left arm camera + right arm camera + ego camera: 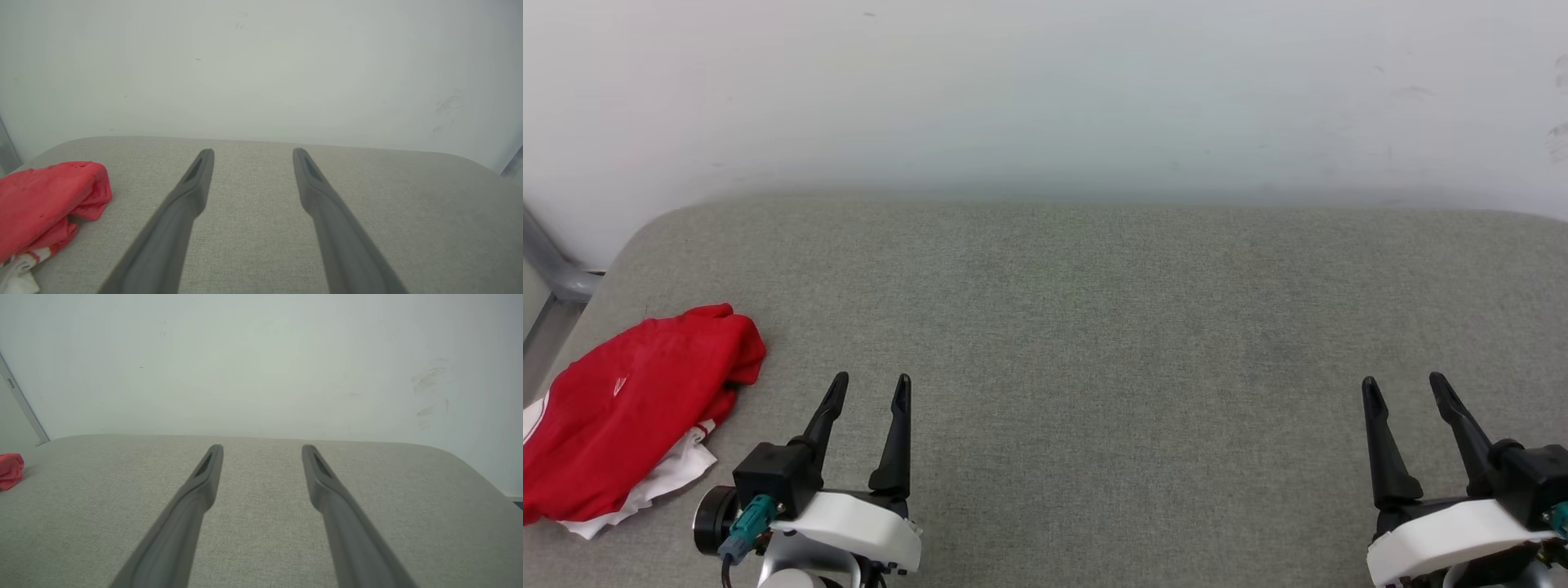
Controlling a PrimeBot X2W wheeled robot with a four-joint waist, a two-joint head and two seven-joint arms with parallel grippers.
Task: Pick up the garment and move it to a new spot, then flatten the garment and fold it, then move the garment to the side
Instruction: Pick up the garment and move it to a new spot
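Note:
The garment (629, 408) is a red shirt with white trim, lying bunched at the left edge of the grey padded surface (1094, 327). It also lies at the left of the left wrist view as the garment (36, 204), and a small red corner of the garment (10, 470) sits far left in the right wrist view. My left gripper (871, 381) stands open just right of the shirt, not touching it. My right gripper (1405, 382) is open at the lower right, far from the shirt. Both hold nothing.
A white wall (1045, 98) rises right behind the surface's rounded far edge. A grey metal frame (556, 269) stands at the far left beside the wall. The padded surface stretches bare between the two grippers.

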